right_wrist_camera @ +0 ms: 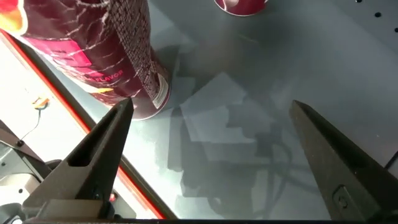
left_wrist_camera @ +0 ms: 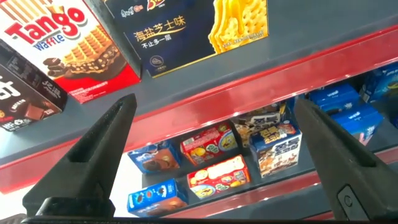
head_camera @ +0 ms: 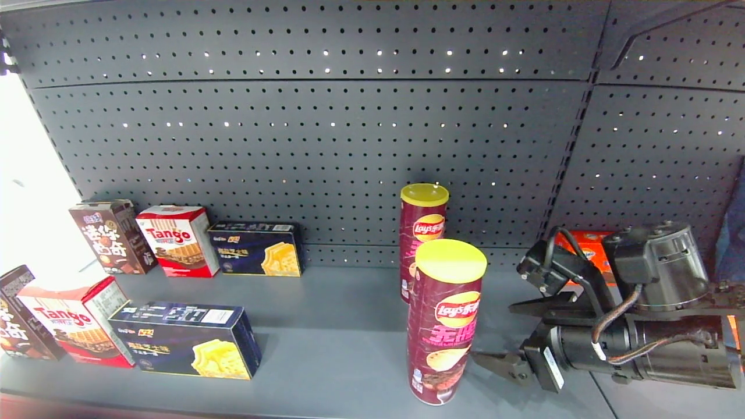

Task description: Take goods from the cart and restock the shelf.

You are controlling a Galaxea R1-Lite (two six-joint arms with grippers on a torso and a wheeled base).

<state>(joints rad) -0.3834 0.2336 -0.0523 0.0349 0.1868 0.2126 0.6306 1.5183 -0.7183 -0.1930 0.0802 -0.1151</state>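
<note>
**Fingers spread wide and empty, just beside the front chip can**

Head view: the right gripper sits low over the grey shelf with its jaws far apart and nothing between them. Its tips are just to the side of the front chip can, which stands upright near the shelf's front edge. I cannot tell whether they touch. The rear chip can, upright with a yellow lid, stands close behind it, by the pegboard back. To the robot's left are two rows of boxes. At the back are a brown box, a red wafer box and a dark blue cracker box. In front are a second red wafer box and a second dark blue cracker box. An orange pack shows partly behind the right arm.

Left wrist view: the left gripper hangs in front of the shelf's red lip, its fingers wide open and empty. Small boxes fill a lower shelf beyond them.

Right wrist view: the right gripper's fingers stand well apart over bare shelf, with the front chip can beside one finger, near the red lip
</note>
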